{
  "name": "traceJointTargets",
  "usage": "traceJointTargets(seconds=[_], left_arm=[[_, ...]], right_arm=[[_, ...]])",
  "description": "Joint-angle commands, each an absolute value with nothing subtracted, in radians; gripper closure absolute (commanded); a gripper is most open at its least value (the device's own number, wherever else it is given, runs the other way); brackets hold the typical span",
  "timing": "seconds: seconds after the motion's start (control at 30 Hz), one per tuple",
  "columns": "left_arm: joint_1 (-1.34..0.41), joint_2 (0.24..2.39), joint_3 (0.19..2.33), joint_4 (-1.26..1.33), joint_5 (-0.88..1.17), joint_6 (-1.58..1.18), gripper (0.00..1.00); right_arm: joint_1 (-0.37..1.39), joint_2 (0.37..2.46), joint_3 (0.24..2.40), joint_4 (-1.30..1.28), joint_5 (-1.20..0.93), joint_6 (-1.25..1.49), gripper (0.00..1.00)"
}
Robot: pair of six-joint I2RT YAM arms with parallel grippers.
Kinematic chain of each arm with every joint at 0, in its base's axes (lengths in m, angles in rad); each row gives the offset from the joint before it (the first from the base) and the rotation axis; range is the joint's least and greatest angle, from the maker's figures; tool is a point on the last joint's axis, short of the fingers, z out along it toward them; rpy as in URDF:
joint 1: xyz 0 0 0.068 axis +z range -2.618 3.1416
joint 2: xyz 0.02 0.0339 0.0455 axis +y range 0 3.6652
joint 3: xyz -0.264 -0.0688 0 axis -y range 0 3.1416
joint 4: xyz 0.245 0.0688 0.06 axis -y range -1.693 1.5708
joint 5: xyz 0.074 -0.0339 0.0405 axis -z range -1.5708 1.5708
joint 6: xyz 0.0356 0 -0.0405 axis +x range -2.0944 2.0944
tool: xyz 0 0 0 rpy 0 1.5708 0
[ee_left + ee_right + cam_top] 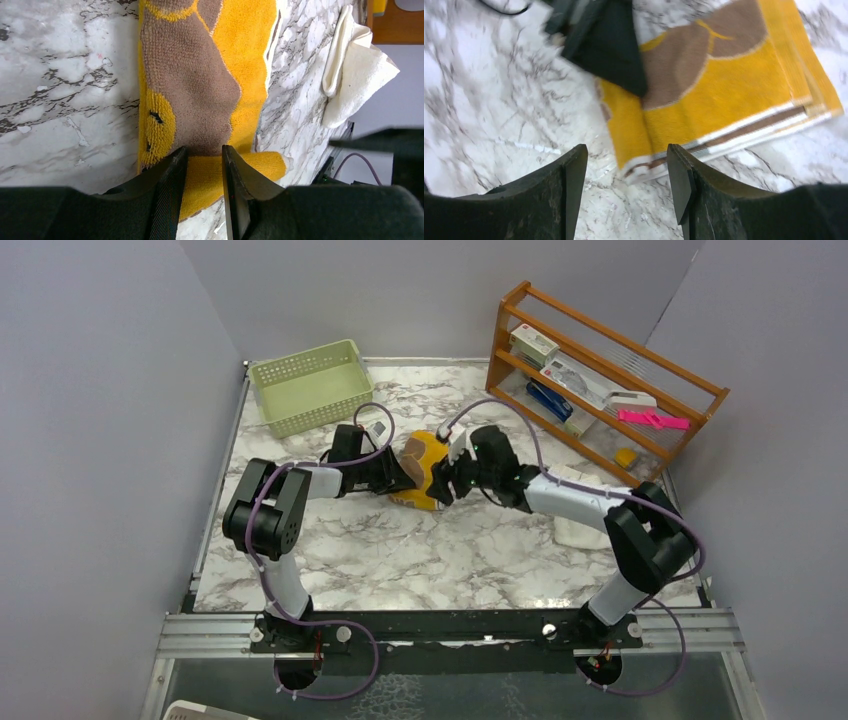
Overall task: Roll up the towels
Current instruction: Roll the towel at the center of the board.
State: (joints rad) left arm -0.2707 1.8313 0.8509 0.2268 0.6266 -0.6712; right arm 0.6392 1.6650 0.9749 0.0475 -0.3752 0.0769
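**Two arms at the yellow towel (425, 472)**

It lies folded mid-table (350, 560), tan patches up. At its 9 o'clock, the left gripper (204, 185) has its fingers narrowed onto a yellow fold. At 3 o'clock, the right gripper (626, 185) hangs spread wide over the white-striped edge. The cream towel (357, 65) sits crumpled at 4 o'clock, the green basket (310, 385) at 10, the wooden rack (600, 380) at 2.

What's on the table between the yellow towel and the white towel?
Only bare marble table, seen in the left wrist view between yellow towel and white towel.
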Motion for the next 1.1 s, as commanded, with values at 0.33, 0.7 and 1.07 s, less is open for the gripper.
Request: traceJointTargets(seconds=[0.33,0.7,1.07], left_arm=[[-0.275,1.893,0.847,0.115,0.523,-0.603,0.64],[-0.276,1.911,0.858,0.114,0.534,-0.6,0.64],[-0.276,1.911,0.873,0.093,0.543,-0.588,0.64]], right_arm=[[0.871,1.704,0.907,0.233,-0.111,-0.434,0.45],[0.887,1.803,0.914,0.183,-0.105,-0.432,0.49],[0.885,1.937,1.003,0.053,-0.09,-0.296,0.64]])
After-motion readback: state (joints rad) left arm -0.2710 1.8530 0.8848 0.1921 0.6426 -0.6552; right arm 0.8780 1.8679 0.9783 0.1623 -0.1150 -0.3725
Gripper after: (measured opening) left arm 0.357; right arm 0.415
